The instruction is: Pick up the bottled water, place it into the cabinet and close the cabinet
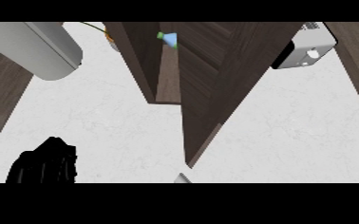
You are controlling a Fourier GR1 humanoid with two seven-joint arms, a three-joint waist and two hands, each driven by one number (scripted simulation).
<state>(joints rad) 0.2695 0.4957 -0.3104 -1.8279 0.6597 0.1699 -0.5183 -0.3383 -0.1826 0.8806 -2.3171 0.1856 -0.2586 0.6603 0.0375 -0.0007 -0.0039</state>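
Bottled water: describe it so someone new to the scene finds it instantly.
Start at the dark wooden cabinet filling the centre of the head view. Follow its narrow inner shelf up to the top end. The bottled water sits there, small and pale blue with a green cap, the only bright colour against brown wood.

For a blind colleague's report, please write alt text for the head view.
A dark brown wooden cabinet stands on the white counter, door ajar, with a small blue bottled water in its gap. The robot's black left hand shows at lower left; a grey rounded container stands at upper left.
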